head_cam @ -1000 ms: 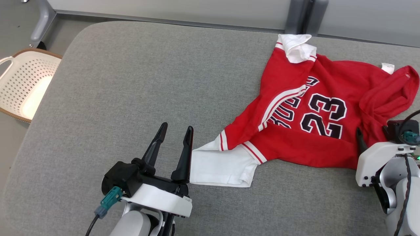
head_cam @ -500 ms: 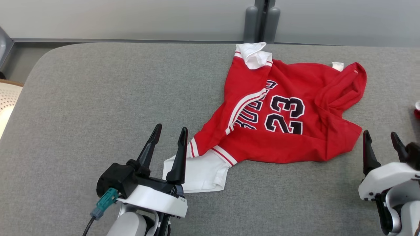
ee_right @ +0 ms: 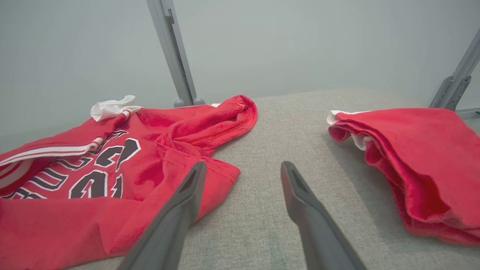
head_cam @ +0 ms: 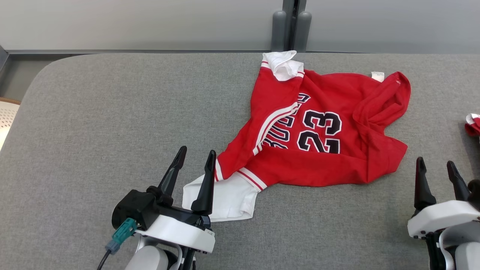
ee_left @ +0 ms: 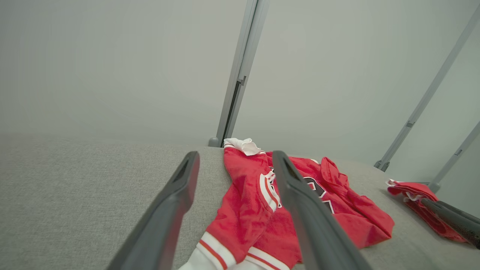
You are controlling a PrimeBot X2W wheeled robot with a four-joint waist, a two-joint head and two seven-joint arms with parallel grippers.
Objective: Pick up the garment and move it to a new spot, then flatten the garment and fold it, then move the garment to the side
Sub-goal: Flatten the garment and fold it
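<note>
One garment (head_cam: pixel 318 131) lies crumpled on my desk (head_cam: pixel 112 112), unflattened, unfolded; left gripper (head_cam: pixel 198 150) and right gripper (head_cam: pixel 435 161) fingers wide, empty.

Grey woven surface (head_cam: pixel 112 112), rounded at the far-left corner. Folded red cloth (ee_right: pixel 412 161) with white edging lies on it near the right edge, stacked in several layers. Pale grey wall panels (head_cam: pixel 150 22) run behind the far edge. Paired grey upright (head_cam: pixel 290 26) sits at the panel seam, just beyond the surface. Slanted grey struts (ee_left: pixel 427 97) further right. Sliver of a white perforated basket (head_cam: pixel 5 120), brown rim, off the left side.
</note>
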